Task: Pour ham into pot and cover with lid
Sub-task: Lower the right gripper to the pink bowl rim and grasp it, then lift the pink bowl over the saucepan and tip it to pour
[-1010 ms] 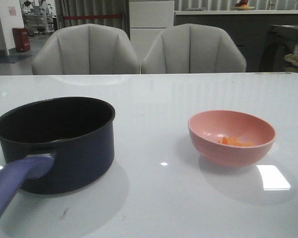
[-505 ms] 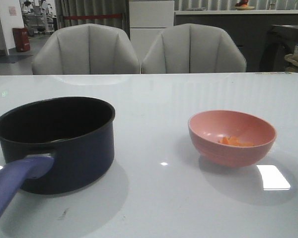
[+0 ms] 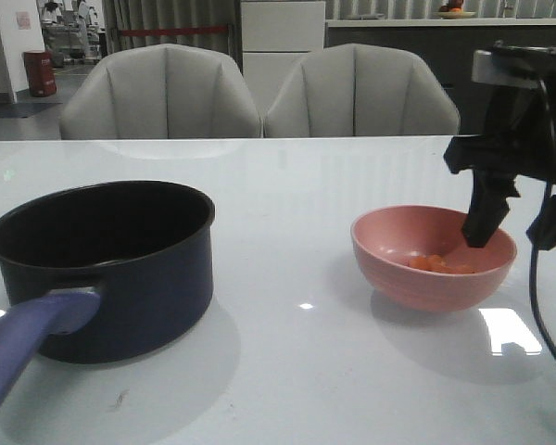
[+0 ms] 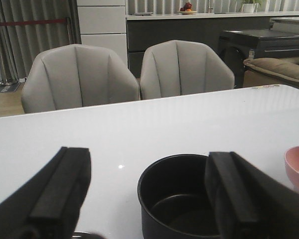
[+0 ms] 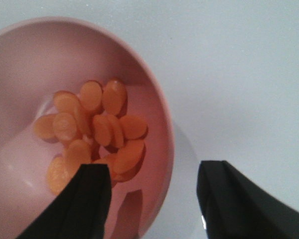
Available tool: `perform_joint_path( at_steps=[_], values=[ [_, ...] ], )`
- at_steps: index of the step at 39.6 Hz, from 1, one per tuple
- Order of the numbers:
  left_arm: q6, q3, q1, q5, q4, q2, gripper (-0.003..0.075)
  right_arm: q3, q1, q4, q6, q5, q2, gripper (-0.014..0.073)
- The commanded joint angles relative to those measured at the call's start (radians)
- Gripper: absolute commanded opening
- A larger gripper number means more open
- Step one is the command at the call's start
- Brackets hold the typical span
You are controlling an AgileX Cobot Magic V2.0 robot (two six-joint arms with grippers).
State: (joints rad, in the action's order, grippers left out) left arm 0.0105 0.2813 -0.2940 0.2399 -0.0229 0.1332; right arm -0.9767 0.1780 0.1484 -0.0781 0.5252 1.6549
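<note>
The dark navy pot [image 3: 120,269] stands at the table's left, its purple-blue handle [image 3: 23,348] pointing toward me. At the right sits a pink bowl [image 3: 433,278] holding the ham [image 3: 437,264], a small heap of thin orange slices [image 5: 97,124]. My right gripper [image 3: 516,225] hangs open over the bowl's right rim [image 5: 164,129]. In the right wrist view one finger [image 5: 89,199] is over the bowl's inside and the other [image 5: 224,194] is outside it. My left gripper [image 4: 148,162] is open and empty, above and apart from the pot [image 4: 179,199]. The lid's edge shows at the bottom of the left wrist view.
Two grey chairs [image 3: 162,93] [image 3: 361,93] stand behind the far edge of the glossy white table [image 3: 296,185]. The pink bowl's edge [image 4: 298,167] shows beside the pot in the left wrist view. A black cable [image 3: 536,297] hangs from the right arm.
My right arm has come into the front view from the right and its open gripper now hangs at the pink bowl's right rim. Pot and bowl have not moved.
</note>
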Motion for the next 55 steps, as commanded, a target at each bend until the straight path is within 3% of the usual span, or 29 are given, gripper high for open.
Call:
perform_joint_path(
  at_steps=[1,8,16,22,29,42,55],
  values=[
    [-0.011,0.029,-0.009,-0.086,-0.002,0.012,0.0522,-0.076,-0.009,0.002,0.010,0.004,0.024,0.0408],
    [-0.011,0.029,-0.009,-0.084,-0.002,0.012,0.0522,-0.128,-0.009,0.008,0.010,0.008,0.063,0.0127],
    [-0.011,0.029,-0.009,-0.082,-0.002,0.012,0.0522,-0.132,-0.009,0.008,0.011,-0.103,0.061,0.0136],
    [-0.011,0.029,-0.009,-0.082,-0.002,0.012,0.0522,-0.185,-0.009,0.010,0.012,-0.078,0.040,0.0136],
    [-0.011,0.024,-0.009,-0.081,-0.002,0.012,0.0522,-0.226,0.058,0.010,0.048,-0.153,-0.047,0.0136],
    [-0.011,0.018,-0.009,-0.087,-0.002,0.012,0.0522,-0.245,0.296,-0.011,0.160,-0.474,-0.101,0.0136],
    [-0.011,0.018,-0.009,-0.087,-0.002,0.012,0.0522,-0.245,0.461,-0.071,0.368,-0.985,-0.015,0.0136]
  ],
)
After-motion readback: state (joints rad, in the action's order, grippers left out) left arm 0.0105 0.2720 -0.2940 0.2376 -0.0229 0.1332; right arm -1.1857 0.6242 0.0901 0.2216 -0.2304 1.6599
